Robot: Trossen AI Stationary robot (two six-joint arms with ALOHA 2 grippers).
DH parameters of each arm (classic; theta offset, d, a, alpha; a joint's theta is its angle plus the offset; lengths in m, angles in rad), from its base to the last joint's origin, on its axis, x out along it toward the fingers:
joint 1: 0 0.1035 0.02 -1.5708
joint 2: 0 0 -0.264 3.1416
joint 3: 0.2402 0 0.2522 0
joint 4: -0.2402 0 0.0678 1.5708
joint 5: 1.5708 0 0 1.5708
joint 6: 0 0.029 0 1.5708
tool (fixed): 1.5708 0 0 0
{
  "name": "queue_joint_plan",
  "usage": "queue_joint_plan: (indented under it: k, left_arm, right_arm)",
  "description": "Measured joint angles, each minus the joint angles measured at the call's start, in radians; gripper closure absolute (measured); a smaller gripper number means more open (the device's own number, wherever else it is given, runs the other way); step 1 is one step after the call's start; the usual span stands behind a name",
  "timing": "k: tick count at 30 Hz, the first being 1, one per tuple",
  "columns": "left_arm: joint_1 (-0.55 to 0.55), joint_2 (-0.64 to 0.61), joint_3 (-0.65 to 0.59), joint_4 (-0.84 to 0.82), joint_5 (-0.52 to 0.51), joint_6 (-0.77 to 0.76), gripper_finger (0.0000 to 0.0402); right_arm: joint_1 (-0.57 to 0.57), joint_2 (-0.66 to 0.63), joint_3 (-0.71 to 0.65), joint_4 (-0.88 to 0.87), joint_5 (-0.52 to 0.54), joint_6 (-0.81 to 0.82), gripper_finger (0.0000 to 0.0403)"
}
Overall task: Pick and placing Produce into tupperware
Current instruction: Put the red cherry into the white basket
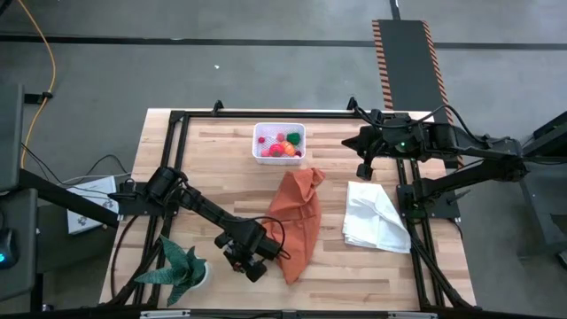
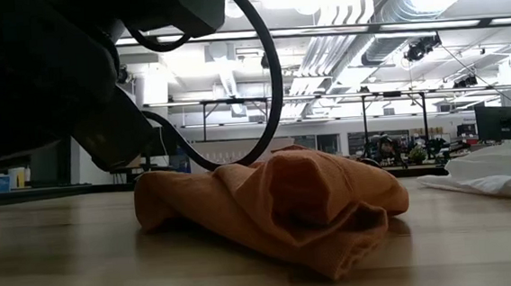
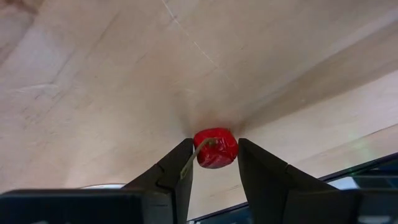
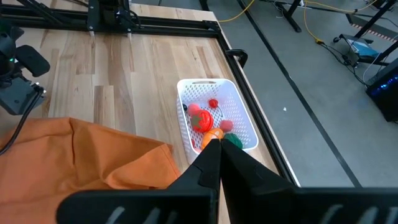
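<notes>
Our left gripper (image 3: pixel 214 163) straddled a red fruit (image 3: pixel 216 148), fingers apart, well away from the tub (image 1: pixel 279 143) beyond the orange cloth (image 1: pixel 297 221). Our right gripper (image 4: pixel 217 155) waited, fingers together, near that tub. Several pieces already lay inside; this fruit remained, we judged.

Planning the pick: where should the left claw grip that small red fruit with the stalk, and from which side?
Grip the red fruit across its round body, from above. It sits on the bare table with the stalk at one side; the left claw already straddles it, fingers either side.
</notes>
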Motion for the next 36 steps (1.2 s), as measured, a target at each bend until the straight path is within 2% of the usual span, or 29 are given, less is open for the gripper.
queue_joint_plan:
  k: [5,16,36]
  left_arm:
    - [0.0,0.0,0.0,0.0,0.0,0.0,0.0291]
    - [0.0,-0.001,0.0,-0.002,0.003,0.004,0.0352]
    - [0.009,-0.001,0.0,-0.013,0.096,0.038,0.0348]
  right_arm:
    - [0.0,0.0,0.0,0.0,0.0,0.0,0.0402]
    - [0.0,0.0,0.0,0.0,0.0,0.0,0.0402]
    - [0.0,0.0,0.0,0.0,0.0,-0.008,0.0402]
